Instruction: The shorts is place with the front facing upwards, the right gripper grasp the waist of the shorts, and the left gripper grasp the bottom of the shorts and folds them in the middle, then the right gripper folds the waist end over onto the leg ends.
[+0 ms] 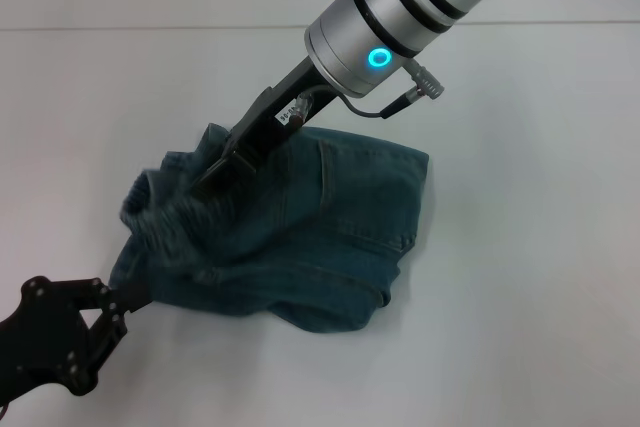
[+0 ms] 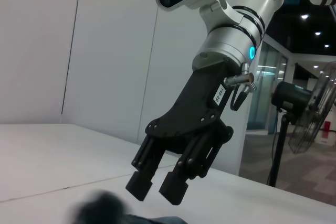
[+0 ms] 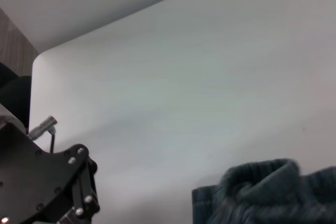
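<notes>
The denim shorts [image 1: 330, 237] lie folded lengthwise on the white table. Their ruffled waist [image 1: 155, 209] is bunched at the left, and it also shows in the right wrist view as a waist [image 3: 260, 182] at the picture's edge. The flat leg ends [image 1: 420, 192] lie at the right. My right gripper [image 1: 215, 182], marked with a white label, hangs just above the waist. In the left wrist view this right gripper [image 2: 157, 187] is open with nothing in it. My left gripper [image 1: 135, 297] is low at the near left, shut on the shorts' near-left edge.
The white table [image 1: 530, 327] stretches around the shorts, with its far edge [image 1: 100, 27] at the back. A fan on a stand [image 2: 294, 108] is beyond the table in the left wrist view. The left gripper's body [image 3: 47, 192] fills a corner of the right wrist view.
</notes>
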You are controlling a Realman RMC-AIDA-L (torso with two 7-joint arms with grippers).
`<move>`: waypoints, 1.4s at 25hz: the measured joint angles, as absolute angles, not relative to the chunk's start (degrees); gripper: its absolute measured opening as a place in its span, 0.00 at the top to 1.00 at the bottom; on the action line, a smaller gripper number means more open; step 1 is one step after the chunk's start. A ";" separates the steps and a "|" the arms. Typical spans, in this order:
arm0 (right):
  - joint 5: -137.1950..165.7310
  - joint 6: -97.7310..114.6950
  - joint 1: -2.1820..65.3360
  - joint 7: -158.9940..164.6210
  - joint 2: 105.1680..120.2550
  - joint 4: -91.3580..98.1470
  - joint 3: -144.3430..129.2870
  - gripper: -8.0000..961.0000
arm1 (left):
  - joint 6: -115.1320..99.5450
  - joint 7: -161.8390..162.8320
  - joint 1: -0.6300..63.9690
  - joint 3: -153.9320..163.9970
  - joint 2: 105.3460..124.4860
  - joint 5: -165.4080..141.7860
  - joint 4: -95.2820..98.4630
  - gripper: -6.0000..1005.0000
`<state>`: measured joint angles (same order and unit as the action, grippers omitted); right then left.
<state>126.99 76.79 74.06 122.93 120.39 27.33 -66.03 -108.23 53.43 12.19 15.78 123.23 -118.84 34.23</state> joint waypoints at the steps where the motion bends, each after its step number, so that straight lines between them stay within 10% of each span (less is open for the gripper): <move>1: 126.50 76.79 73.78 122.46 120.38 27.42 -66.04 0.61 | -108.23 53.43 12.19 15.78 123.23 -118.84 34.23 0.99; 12: 123.61 80.13 68.83 121.15 119.67 31.39 -65.49 0.30 | -107.81 53.93 13.47 16.05 123.16 -121.15 33.86 0.99; 22: 110.80 89.65 44.56 108.10 118.52 45.62 -62.07 0.17 | -100.67 66.89 15.43 15.32 122.76 -120.81 34.29 0.96; 35: 107.76 90.93 32.20 92.29 118.41 40.78 -54.38 0.17 | -100.26 75.61 18.74 17.60 121.56 -122.00 39.81 0.40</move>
